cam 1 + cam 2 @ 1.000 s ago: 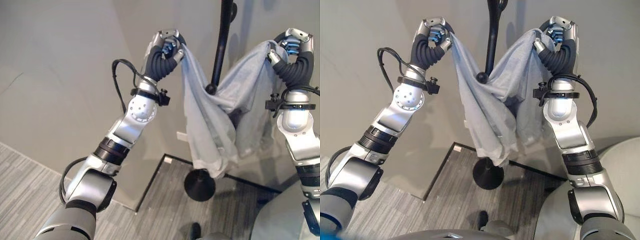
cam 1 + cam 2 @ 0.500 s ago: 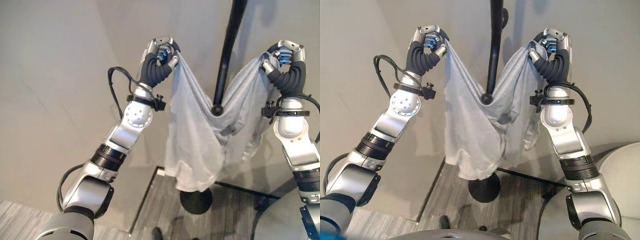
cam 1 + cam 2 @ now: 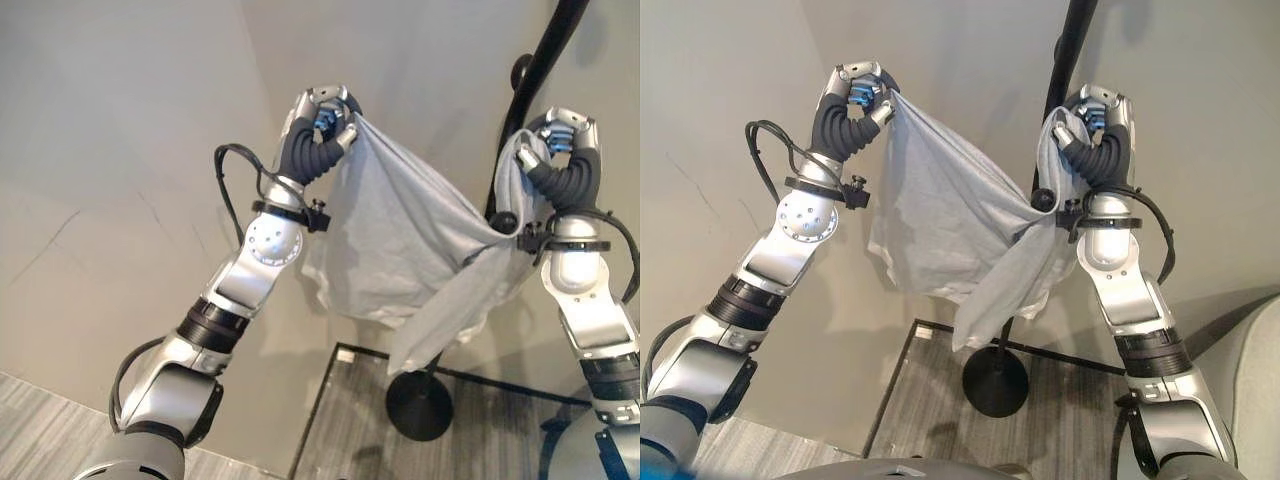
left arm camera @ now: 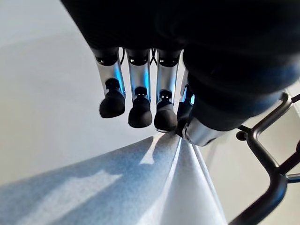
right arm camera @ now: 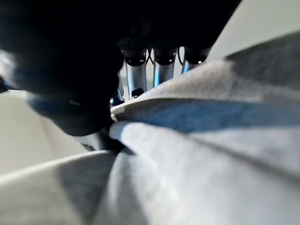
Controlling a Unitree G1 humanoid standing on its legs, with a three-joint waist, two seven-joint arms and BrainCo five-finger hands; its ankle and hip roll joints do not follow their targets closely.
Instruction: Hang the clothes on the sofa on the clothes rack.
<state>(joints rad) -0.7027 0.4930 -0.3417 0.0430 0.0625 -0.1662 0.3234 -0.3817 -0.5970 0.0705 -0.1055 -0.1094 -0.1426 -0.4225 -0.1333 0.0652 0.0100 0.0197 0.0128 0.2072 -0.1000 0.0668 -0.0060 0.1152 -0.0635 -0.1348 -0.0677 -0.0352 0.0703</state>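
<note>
Fingers of the left hand [image 3: 325, 112] and right hand [image 3: 560, 135] are clenched on a grey garment [image 3: 410, 240], which is held raised and spread against the black clothes rack [image 3: 530, 90]

Soft, even indoor light, faint shadows on the wall [image 3: 120, 150]; wrist views backlit and blurred.

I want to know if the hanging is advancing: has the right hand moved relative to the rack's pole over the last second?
Yes. The right hand, gripping the grey shirt, was well out from the rack pole; now it is close beside it.
</note>
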